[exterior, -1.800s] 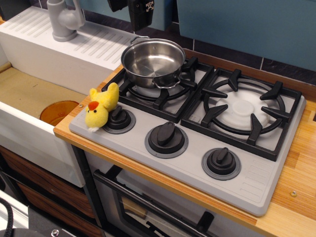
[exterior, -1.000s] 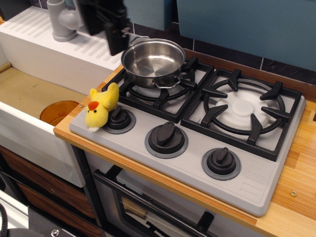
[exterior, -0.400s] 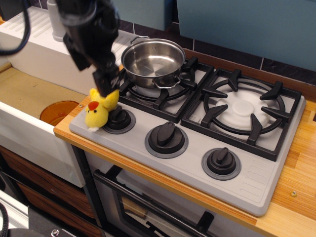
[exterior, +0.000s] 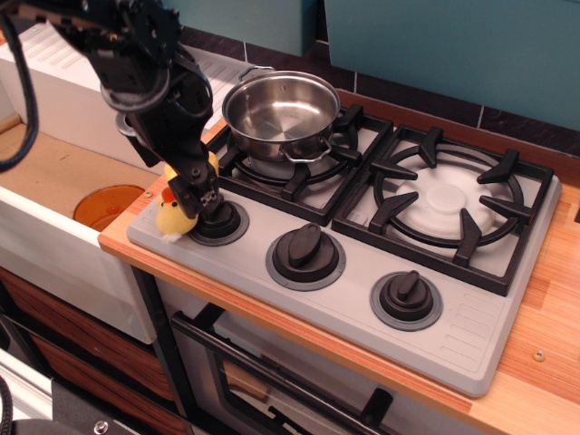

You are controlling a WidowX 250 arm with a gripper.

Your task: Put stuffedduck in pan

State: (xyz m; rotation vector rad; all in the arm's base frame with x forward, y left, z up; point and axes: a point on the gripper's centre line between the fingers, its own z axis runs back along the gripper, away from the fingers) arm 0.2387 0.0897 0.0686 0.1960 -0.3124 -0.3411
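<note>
The stuffedduck (exterior: pixel 169 218), a small yellow plush bird, lies at the front left corner of the stove beside the left knob. My gripper (exterior: pixel 195 194) has come down on top of it, and its dark fingers cover part of the duck's body. The fingers look spread over the duck rather than clamped, and the duck still rests on the stove. The pan (exterior: pixel 268 138), a shiny steel pot, stands empty on the back left burner, just behind and to the right of the gripper.
An orange disc (exterior: pixel 104 205) lies in the sink (exterior: pixel 50 177) left of the stove. Two more knobs (exterior: pixel 305 252) (exterior: pixel 405 296) line the stove front. The right burner grate (exterior: pixel 449 201) is bare. A white drain board (exterior: pixel 72 68) sits behind the arm.
The arm swung from above the pan leftwards and down, and the gripper dropped onto the duck. The duck and pan have not moved.
</note>
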